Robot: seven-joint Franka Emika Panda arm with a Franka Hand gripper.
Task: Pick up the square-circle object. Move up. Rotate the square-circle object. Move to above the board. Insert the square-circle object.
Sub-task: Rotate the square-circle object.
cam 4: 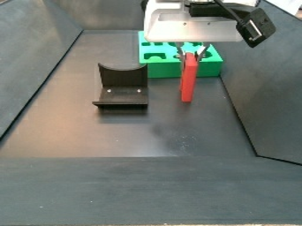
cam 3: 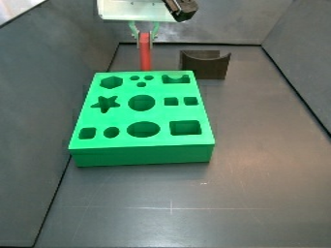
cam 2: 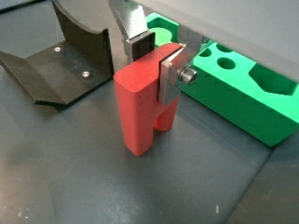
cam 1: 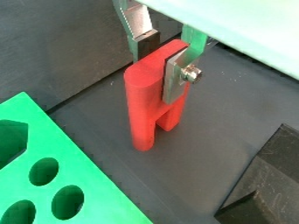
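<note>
The gripper [cam 2: 155,54] clamps the square-circle object [cam 2: 142,109] (upright, seemingly grounded).

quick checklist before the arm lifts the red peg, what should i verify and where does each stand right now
1. Gripper closed on the small red peg: ok, in both wrist views the silver finger plates clamp its upper end.
2. Peg upright: ok, it stands vertical in a side view.
3. Peg off the floor: cannot tell, its lower end looks at or near the dark floor.
4. Peg clear of the large flat green board with cut-out holes: ok, it stands beside the board, not touching.
5. Peg clear of the dark grey U-shaped block: ok, a gap shows between them.
6. Space above free: cannot tell, the frames crop it.
</note>
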